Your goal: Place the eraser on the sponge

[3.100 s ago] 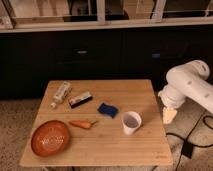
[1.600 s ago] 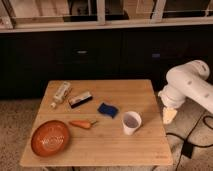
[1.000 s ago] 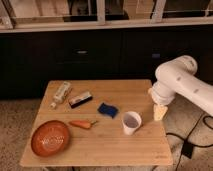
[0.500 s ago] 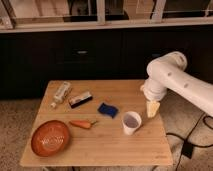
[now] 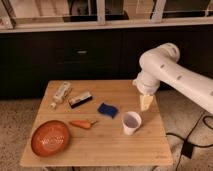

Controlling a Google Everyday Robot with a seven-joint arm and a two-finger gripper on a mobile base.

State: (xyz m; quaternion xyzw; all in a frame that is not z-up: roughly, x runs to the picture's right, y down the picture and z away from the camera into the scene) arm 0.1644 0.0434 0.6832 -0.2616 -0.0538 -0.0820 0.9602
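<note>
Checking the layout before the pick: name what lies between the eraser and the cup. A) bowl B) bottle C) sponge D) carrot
C: the sponge lies between the eraser and the cup, while the gripper hangs over the right side of the table, high up and to the right of the cup.

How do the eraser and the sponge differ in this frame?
Colour: the eraser is black with a pale top, the sponge dark blue. Shape: the eraser is a narrow bar, the sponge a squarish pad. Place: the eraser lies further left in view and back, the sponge nearer the middle, apart from it. Both lie flat on the table; the gripper is at the table's right side, touching neither.
</note>
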